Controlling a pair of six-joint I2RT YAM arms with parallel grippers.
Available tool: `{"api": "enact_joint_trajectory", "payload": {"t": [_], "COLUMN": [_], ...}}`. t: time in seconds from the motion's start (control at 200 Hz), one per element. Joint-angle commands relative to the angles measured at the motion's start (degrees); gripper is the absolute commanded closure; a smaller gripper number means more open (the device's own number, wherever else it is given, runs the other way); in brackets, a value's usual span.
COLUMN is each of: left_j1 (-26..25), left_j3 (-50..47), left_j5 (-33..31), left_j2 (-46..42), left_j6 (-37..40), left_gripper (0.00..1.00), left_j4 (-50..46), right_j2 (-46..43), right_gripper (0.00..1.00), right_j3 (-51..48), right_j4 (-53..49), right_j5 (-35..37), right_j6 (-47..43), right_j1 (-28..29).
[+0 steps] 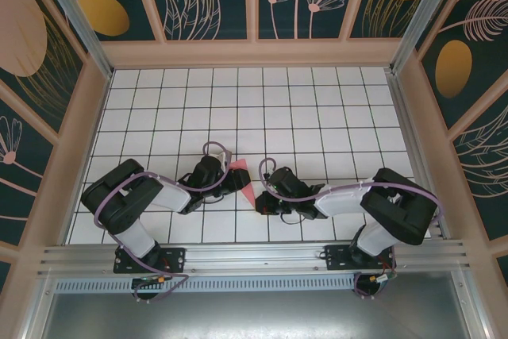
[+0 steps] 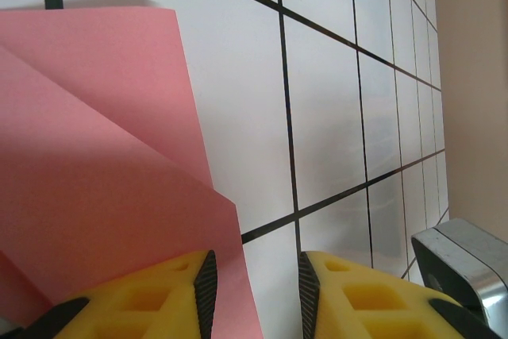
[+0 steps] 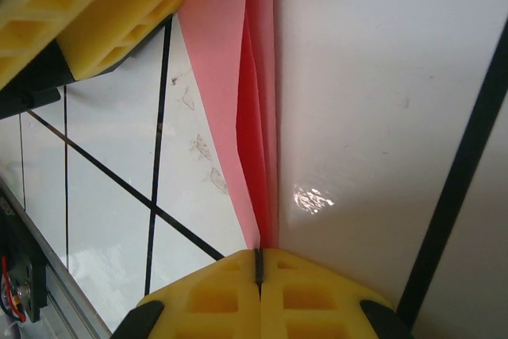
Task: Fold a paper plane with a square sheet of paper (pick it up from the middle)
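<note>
The square sheet of paper (image 1: 243, 181) lies between the two arms as a folded pink shape with layered flaps, tapering like a paper plane. My right gripper (image 3: 259, 253) is shut on its narrow end, where the pink layers (image 3: 252, 117) run into the closed jaws. From above, that gripper (image 1: 260, 198) sits at the paper's near tip. My left gripper (image 2: 256, 256) stands open low over the table, and the edge of a pink flap (image 2: 95, 156) reaches in between its yellow fingers (image 2: 167, 291). From above, the left gripper (image 1: 232, 179) is at the paper's left side.
The white grid table (image 1: 317, 109) stretches out behind both arms. Wooden walls (image 1: 413, 117) close it in on three sides, and an aluminium rail (image 1: 254, 256) runs along the near edge. A metal block (image 2: 464, 263) sits at the right of the left wrist view.
</note>
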Motion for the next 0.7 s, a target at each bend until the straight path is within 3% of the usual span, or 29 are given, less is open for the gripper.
{"api": "enact_joint_trajectory", "payload": {"t": [0.0, 0.185, 0.44, 0.575, 0.691], "left_j1": [0.04, 0.01, 0.02, 0.01, -0.01], "left_j3": [-0.73, -0.86, -0.66, -0.51, -0.51], "left_j5": [-2.43, -3.00, -2.85, -2.77, -2.74], "left_j2": [2.01, 1.60, 1.83, 2.05, 1.96], "left_j6": [0.14, 0.27, 0.55, 0.80, 0.80], "left_gripper": [0.64, 0.64, 0.65, 0.65, 0.65], "left_j4": [-8.66, -9.46, -9.64, -9.90, -10.05], "right_j2": [6.01, 5.28, -8.75, -14.77, -13.28], "right_gripper": [0.98, 0.94, 0.82, 0.83, 0.89], "right_j3": [-1.33, 0.28, 2.73, 0.77, -0.15], "right_j4": [-11.68, -16.20, -14.95, -7.28, 1.34], "right_j5": [-0.11, 2.04, 3.27, 1.18, -3.07], "right_j6": [0.60, -0.35, -0.55, 1.96, 3.89], "right_j1": [1.03, 1.88, -0.57, -3.05, -4.38]}}
